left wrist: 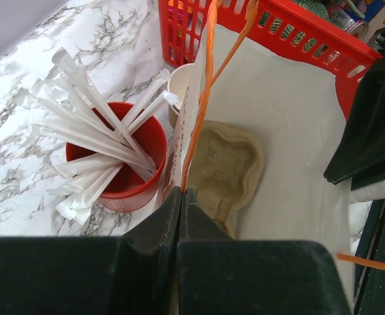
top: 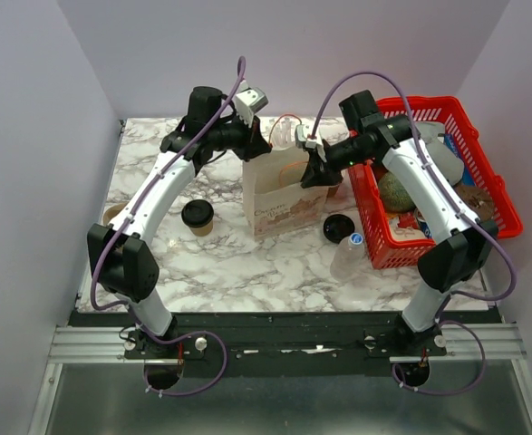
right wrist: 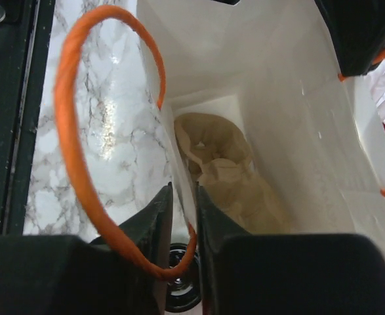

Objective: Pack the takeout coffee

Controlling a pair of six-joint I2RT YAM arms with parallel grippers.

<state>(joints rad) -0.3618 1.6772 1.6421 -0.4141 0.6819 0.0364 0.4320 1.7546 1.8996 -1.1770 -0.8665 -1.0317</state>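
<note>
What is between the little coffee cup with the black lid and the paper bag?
Nothing. In the top view, only bare marble table lies between the takeout coffee and the paper bag.

Overhead camera looks down; wrist cameras closely share the paper bag (top: 282, 195).

Looking down past the right gripper (right wrist: 184, 213): drawn in to a narrow slot astride the wall of a white paper bag (right wrist: 290, 131), one finger inside, one outside. Beyond the jaws, deep in the bag, a tan pulp cup carrier (right wrist: 225, 164). Left of the jaws, an orange handle (right wrist: 64, 98) looping over the marble table (right wrist: 113, 131). Beneath the jaws, a round black thing (right wrist: 179, 295), partly hidden.
</note>
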